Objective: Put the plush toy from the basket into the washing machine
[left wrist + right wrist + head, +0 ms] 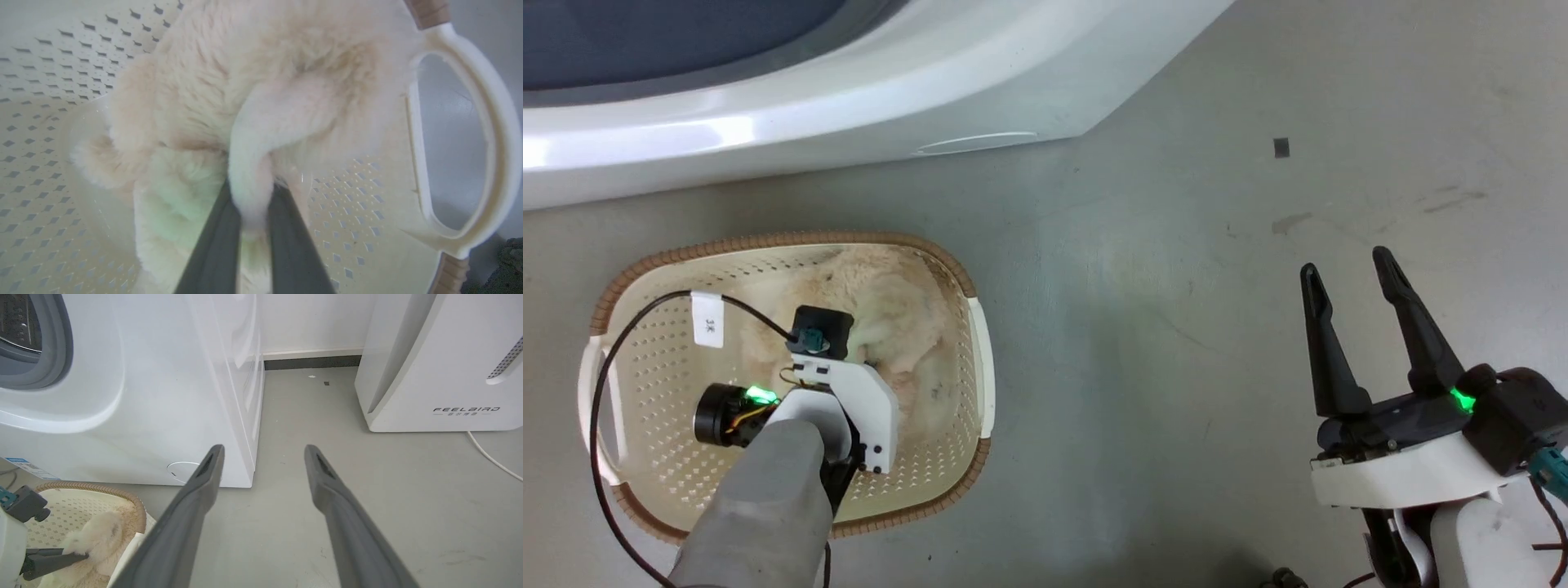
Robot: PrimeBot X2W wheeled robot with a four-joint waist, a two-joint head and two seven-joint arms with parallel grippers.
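Inside the basket [784, 241], pinches a floppy limb of the plush toy [890, 310] tight in the left end effector [253, 185]. Holds the right end effector [1347, 265] spread apart over the floor. Seems the pick-up step; next, needs a slow lift towards the washing machine [849, 98].

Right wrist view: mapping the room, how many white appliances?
2: the large white front-loading washing machine at left, the white boxy FEELBIRD appliance at right; more may be hidden.

we see the plush toy [253, 73] as long, shaggy cream fur, soft and matt. the basket [654, 359] looks like smooth perforated plastic with a ribbed brown rim [784, 240]. the washing machine [849, 98] is glossy white, its gasket [61, 343] matt grey; the floor [1176, 367] is dull, scuffed grey.
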